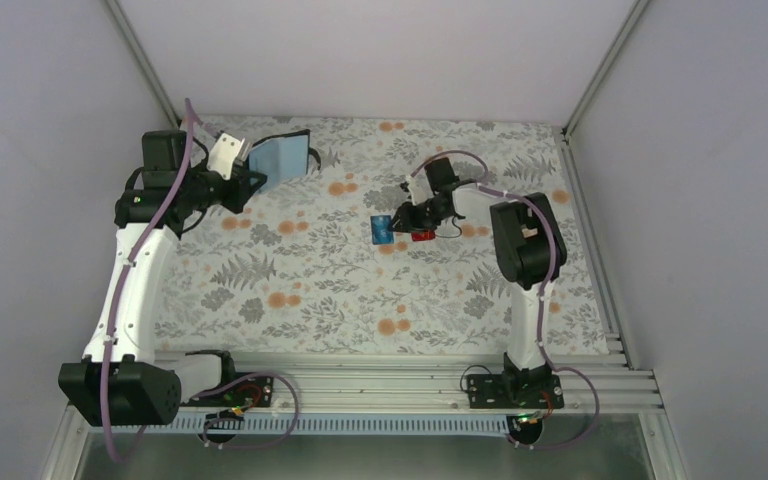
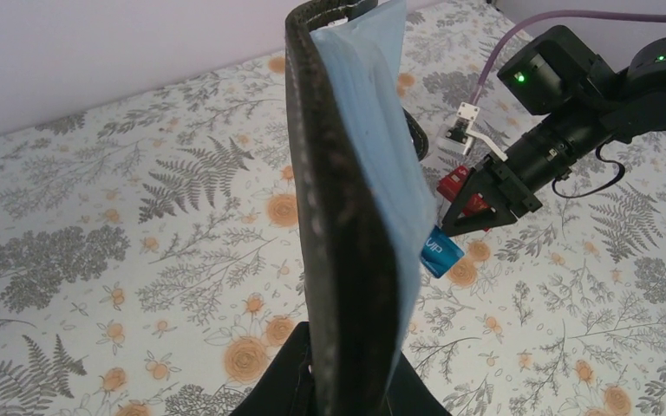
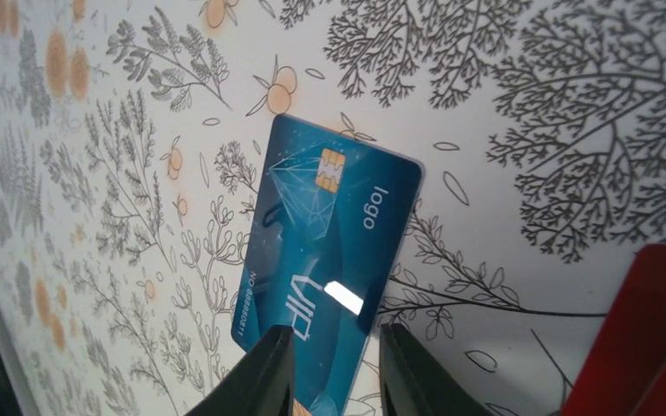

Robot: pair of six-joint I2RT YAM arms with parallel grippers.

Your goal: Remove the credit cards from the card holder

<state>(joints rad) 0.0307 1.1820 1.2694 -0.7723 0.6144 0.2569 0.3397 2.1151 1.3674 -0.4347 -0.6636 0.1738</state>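
My left gripper (image 2: pixel 351 381) is shut on the bottom edge of the card holder (image 2: pixel 355 217), which stands on edge, dark outside and light blue inside. In the top view the card holder (image 1: pixel 282 158) is raised at the back left. The blue card (image 3: pixel 329 225) lies flat on the flowered cloth, printed "VIP" and "logo". My right gripper (image 3: pixel 336 332) hovers over its near end, open, fingers apart on either side. The red card (image 3: pixel 650 338) lies just to the right; in the top view the red card (image 1: pixel 422 236) sits beside the blue card (image 1: pixel 380 230). The teal-green card is out of view.
The flowered cloth (image 1: pixel 300 270) covers the table. Grey walls with metal frame posts (image 1: pixel 145 60) close in the back and both sides. Both arm bases are bolted to the rail (image 1: pixel 380 380) at the near edge.
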